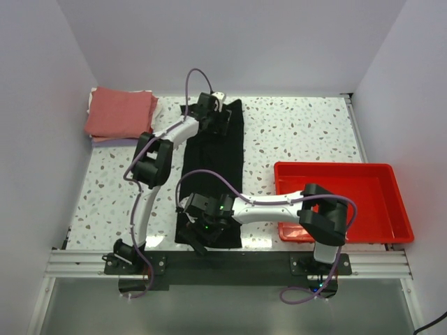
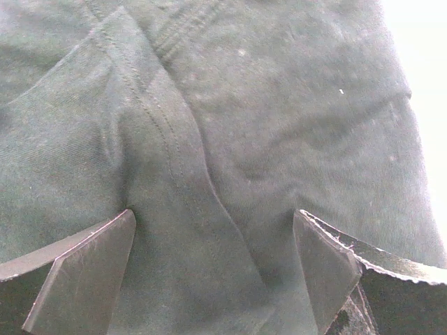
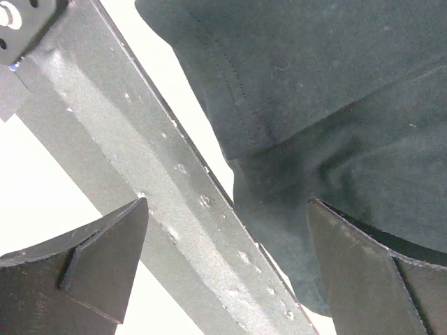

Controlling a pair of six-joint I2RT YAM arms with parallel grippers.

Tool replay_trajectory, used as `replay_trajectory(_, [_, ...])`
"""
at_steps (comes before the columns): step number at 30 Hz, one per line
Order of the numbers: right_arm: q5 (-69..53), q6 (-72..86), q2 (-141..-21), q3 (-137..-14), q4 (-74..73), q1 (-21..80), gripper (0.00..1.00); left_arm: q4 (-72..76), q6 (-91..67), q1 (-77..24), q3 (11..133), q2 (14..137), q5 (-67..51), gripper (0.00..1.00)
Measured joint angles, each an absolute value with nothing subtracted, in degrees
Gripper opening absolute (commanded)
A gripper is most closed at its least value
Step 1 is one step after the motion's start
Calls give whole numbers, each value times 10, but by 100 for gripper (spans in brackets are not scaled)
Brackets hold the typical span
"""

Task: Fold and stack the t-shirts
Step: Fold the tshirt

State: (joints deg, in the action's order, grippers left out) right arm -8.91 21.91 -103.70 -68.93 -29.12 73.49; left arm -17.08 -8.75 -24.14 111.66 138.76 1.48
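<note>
— Your right gripper (image 3: pixel 227 230)?
— Spread wide at the black t-shirt (image 3: pixel 335 105)'s near hem, straddling the edge rail (image 3: pixel 140 146); your left gripper (image 2: pixel 213 237), wide too, sits on its far end.
— Room?
— Bare table (image 1: pixel 300 132) beyond the red tray (image 1: pixel 394 209).

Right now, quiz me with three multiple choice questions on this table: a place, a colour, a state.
1. Red tray sits: A far-left corner; B table's right side; C far centre.
2. Topmost folded shirt at far left: A salmon-red; B green; C yellow.
3. Left pincer: A shut on a cup; B open over the black t-shirt; C unseen.
Answers: B, it lies at the right edge seen from above; A, clear from above; B, fingers apart over dark cloth.
</note>
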Motion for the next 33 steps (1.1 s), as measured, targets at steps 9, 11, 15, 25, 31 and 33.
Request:
replay_trajectory(9, [-82, 210, -1004, -698, -295, 715, 99, -189, -60, -237, 1146, 1394, -33, 100])
replay_trajectory(11, [-72, 211, -968, -689, -291, 708, 99, -192, -63, -237, 1147, 1388, -36, 100])
replay_trajectory(15, [-56, 222, -877, -653, -276, 686, 99, -204, -67, -238, 1147, 1350, -49, 100])
replay_trajectory(25, [9, 290, -699, -536, -277, 600, 99, -166, -173, -257, 864, 971, -3, 100])
replay_trajectory(31, [18, 319, -659, -491, -289, 592, 99, -185, -329, -296, 555, 743, 64, 100])
replay_trajectory(33, [14, 323, -658, -478, -291, 589, 99, -223, -379, -314, 487, 718, 84, 100])
